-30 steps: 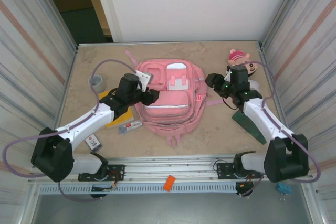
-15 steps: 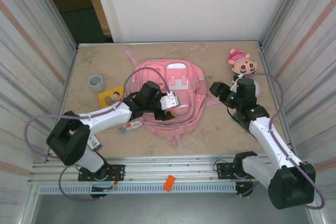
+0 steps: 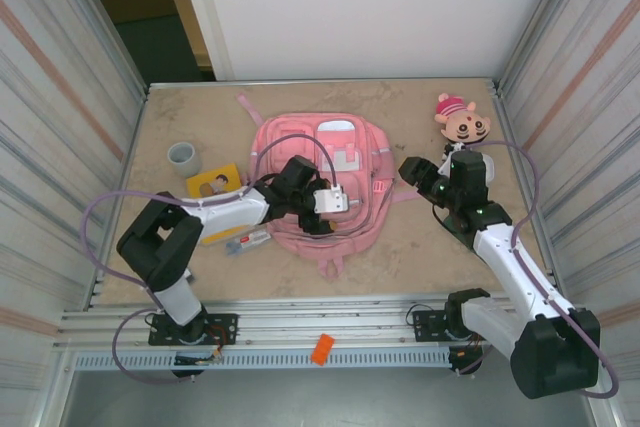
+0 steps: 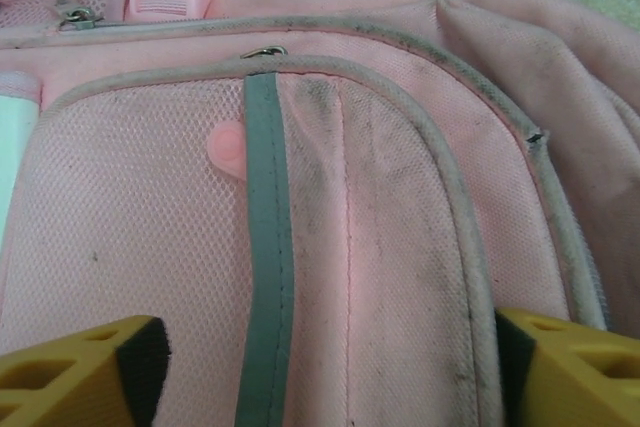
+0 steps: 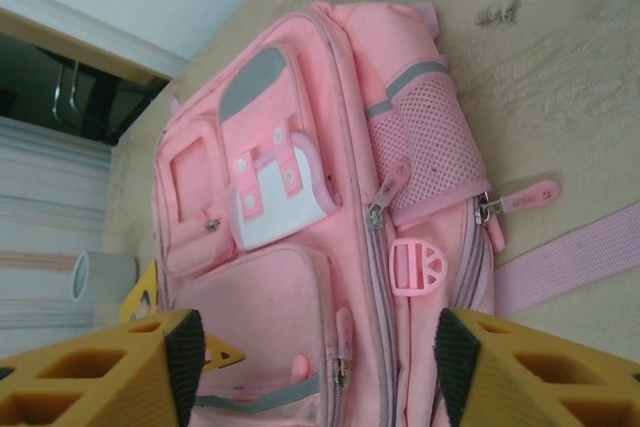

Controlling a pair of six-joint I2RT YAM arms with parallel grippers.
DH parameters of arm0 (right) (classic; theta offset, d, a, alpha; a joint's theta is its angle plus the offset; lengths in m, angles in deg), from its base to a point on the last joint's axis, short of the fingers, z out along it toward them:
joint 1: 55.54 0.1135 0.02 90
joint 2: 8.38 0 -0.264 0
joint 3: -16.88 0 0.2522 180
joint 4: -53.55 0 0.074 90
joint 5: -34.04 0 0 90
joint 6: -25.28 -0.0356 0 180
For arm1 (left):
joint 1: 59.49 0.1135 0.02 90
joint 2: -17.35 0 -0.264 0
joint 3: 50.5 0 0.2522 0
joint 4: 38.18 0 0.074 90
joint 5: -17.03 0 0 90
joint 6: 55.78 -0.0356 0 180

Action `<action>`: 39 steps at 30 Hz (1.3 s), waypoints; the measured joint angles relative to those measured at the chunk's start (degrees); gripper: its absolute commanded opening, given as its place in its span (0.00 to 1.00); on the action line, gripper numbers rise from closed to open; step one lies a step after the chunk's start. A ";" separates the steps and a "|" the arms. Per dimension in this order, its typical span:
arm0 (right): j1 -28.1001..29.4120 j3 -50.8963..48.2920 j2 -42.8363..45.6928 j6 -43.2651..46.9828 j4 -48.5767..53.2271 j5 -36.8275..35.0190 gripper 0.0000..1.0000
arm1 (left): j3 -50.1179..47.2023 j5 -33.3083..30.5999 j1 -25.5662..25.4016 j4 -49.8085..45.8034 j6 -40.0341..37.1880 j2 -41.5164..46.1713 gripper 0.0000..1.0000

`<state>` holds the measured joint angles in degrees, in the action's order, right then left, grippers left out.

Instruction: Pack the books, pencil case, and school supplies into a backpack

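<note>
Beige worktop carries the pink backpack (image 3: 362, 209), apparently zipped shut, directly beneath the left tool (image 3: 333, 201), which is wide and empty. The right tool (image 3: 413, 173), also wide, hovers just beside it. Closing here risks pinching pocket fabric, not a zip pull. The book (image 3: 212, 184) lies to the left of the left tool.

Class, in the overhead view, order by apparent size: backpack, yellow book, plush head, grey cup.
1. backpack
2. yellow book, partly hidden by the left arm
3. plush head
4. grey cup
</note>
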<state>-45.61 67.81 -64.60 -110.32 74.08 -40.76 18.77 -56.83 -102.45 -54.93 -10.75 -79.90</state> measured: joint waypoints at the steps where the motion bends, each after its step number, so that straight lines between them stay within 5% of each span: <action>1: -0.22 0.00 -0.13 -0.04 -0.15 0.07 0.71 | 0.13 -0.61 -0.20 0.17 -0.20 -0.46 0.43; 3: -1.60 0.00 -1.42 0.04 -1.11 1.70 0.69 | 0.11 -1.38 -0.72 0.35 -0.79 -1.25 0.25; 11: -8.57 0.83 -11.17 4.52 -0.13 11.76 0.69 | -1.18 2.16 1.25 2.10 0.02 3.48 0.00; 22: -11.47 3.26 -13.99 12.98 -1.81 22.82 0.67 | 0.42 24.98 15.63 -2.91 4.39 11.87 0.00; 28: -11.50 2.80 -16.70 13.16 -6.91 28.83 0.64 | 1.92 30.60 17.88 -5.88 4.72 11.93 0.00; 39: -11.39 2.69 -23.78 15.26 -12.55 33.16 0.74 | 4.33 35.10 20.68 -7.98 4.68 11.96 0.00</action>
<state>-56.99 70.50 -88.38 -95.06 61.53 -7.61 23.09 -21.73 -81.77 -62.91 -6.07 -67.94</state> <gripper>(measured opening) 0.726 0.100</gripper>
